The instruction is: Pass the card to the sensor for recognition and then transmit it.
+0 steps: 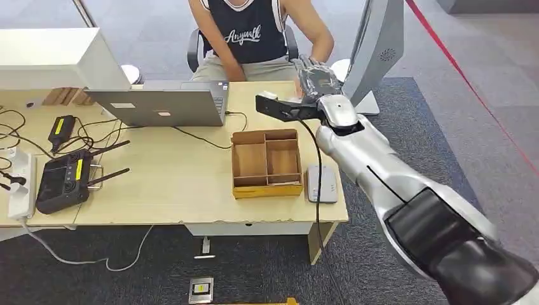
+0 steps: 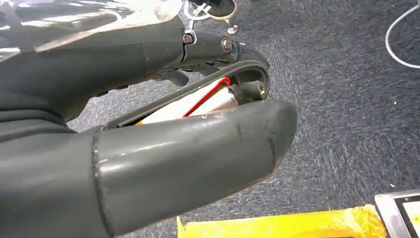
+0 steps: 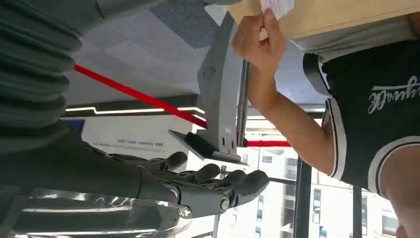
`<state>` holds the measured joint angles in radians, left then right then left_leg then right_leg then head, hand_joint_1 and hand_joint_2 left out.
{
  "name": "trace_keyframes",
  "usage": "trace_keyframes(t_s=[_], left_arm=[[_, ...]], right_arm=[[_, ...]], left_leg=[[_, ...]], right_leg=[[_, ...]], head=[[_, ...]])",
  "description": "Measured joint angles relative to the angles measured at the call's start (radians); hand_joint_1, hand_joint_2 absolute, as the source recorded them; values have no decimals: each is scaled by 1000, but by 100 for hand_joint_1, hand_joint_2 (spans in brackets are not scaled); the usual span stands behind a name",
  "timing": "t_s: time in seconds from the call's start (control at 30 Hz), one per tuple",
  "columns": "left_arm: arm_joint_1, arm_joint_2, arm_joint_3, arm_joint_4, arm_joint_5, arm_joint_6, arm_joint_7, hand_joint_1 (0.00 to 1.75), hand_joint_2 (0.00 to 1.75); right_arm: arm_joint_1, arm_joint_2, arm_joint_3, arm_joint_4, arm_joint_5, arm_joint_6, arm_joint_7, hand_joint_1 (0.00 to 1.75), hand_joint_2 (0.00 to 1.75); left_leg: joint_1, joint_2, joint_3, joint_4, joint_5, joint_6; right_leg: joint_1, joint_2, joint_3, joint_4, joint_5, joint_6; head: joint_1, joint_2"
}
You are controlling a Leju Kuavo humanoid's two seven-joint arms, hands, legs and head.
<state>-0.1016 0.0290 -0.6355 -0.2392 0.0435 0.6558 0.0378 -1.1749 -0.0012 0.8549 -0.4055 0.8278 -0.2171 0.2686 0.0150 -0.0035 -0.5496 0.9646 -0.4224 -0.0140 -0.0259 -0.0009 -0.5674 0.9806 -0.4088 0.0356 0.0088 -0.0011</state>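
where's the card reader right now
In the head view the card reader lies flat near the table's front right corner, just right of the wooden compartment box.

Table: a pale wooden table point(image 1: 178, 184) stood on dark carpet.
On it: an open laptop point(image 1: 159, 105), a compartmented wooden box point(image 1: 266, 162), a grey sensor pad point(image 1: 321, 183), a black controller point(image 1: 63, 178), a white power strip point(image 1: 20, 184).

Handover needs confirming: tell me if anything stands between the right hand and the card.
Nothing visible does. The card is pinched in the person's hand at the edge of the desk. The right hand lies apart from it, fingers extended and empty, with open air between them.
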Motion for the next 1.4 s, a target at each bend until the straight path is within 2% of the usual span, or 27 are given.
trace_keyframes(t_s=[0.43, 0.63, 0.8, 0.83, 1.07, 1.23, 1.4], left_arm=[[4, 0, -1, 1, 22, 3, -6, 0, 0], [9, 2, -1, 2, 34, 3, -19, 0, 0], [15, 2, 4, 4, 11, 3, -32, 0, 0], [16, 1, 10, 5, 0, 3, -36, 0, 0], [27, 1, 70, 6, -69, 3, -45, 0, 0], [32, 1, 119, 9, -99, 3, -40, 0, 0], [33, 0, 145, 10, -108, 3, -36, 0, 0]], right_arm=[[-1, 13, 7, 24, -25, -34, -19, 0, 0], [5, 9, -18, 10, -138, -108, -125, 0, 0], [33, -5, -47, -37, -194, -118, -161, 0, 0], [50, -12, -52, -63, -215, -117, -163, 0, 175], [245, -98, -89, -360, -390, -35, -117, 0, 175], [432, -179, -103, -620, -393, -4, -69, 0, 175], [557, -242, -116, -798, -337, 4, -28, 0, 175]], left_leg=[[0, 0, 0, 0, 0, 0], [0, 0, 0, 0, 0, 0], [0, 0, 0, 0, 0, 0], [0, 0, 0, 0, 0, 0], [0, 0, 1, 0, 0, 0], [0, 0, 1, 0, -1, 0], [0, 0, 1, 0, -1, 0]], right_leg=[[0, 0, 0, 0, 0, 0], [0, 0, 0, 0, 0, 0], [0, 0, 0, 0, 0, 0], [0, 0, 0, 0, 0, 0], [0, 0, 0, -1, 0, 0], [0, 0, 0, -1, -1, -1], [0, 0, 0, -1, -1, -1]], head=[[0, 0], [0, 0], [0, 0], [0, 0], [0, 0], [0, 0], [0, 0]])
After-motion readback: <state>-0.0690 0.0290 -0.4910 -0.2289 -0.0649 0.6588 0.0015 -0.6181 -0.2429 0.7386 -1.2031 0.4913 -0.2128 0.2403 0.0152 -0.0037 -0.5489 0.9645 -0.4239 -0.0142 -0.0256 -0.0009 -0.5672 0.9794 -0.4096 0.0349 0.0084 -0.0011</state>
